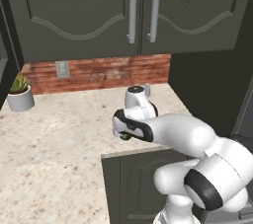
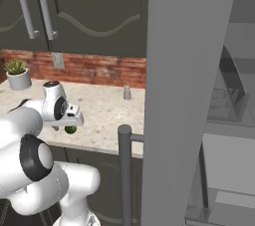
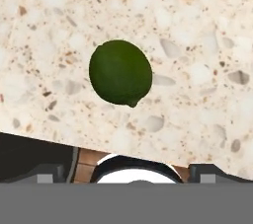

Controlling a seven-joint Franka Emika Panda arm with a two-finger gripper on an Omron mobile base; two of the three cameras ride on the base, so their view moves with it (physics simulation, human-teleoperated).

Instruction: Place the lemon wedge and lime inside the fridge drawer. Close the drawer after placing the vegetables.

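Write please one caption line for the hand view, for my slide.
Hand view: the lime lies on the speckled counter, directly ahead of the gripper.

You are facing a speckled beige stone counter [image 1: 59,134]. Along the back of the counter runs a red brick backsplash [image 1: 99,72], with a grey wall outlet [image 1: 63,69] set into it. Above the counter hang dark cabinet doors [image 1: 74,11] with long metal handles [image 1: 132,6]. At the counter's back left stands a spiky green plant [image 1: 20,92] (in a grey pot). Near its back right sits a small grey shaker [image 2: 127,92].
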